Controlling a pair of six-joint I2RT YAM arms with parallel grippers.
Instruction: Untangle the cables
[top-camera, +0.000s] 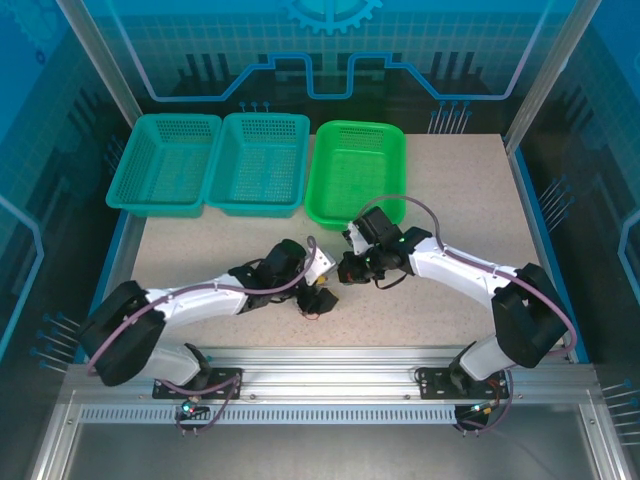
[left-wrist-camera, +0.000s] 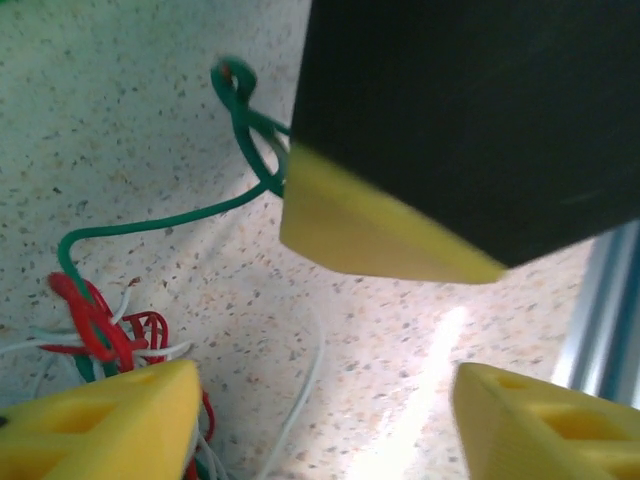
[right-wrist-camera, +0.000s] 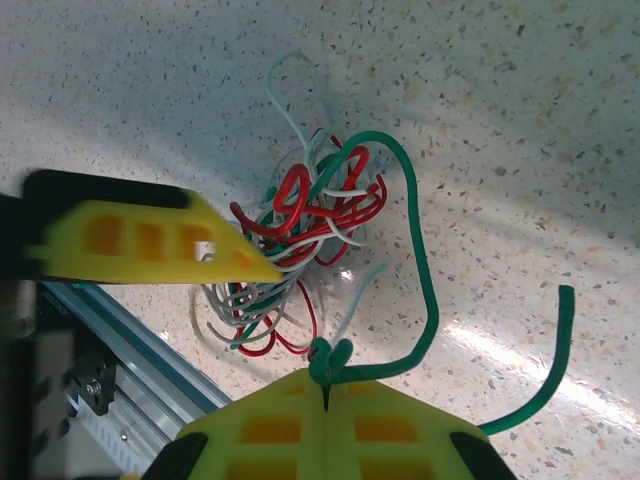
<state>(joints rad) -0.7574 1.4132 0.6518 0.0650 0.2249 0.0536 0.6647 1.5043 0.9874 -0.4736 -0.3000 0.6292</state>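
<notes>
Right wrist, green cable (right-wrist-camera: 428, 290) pinched in jaws

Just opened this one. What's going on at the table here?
The right gripper is shut on the green cable, pinching a small loop of it just beside the tangle of white, red and green cables that lies on the table. The left gripper is open right next to the tangle, with nothing between its jaws. The bundle is not yet untangled.
</notes>
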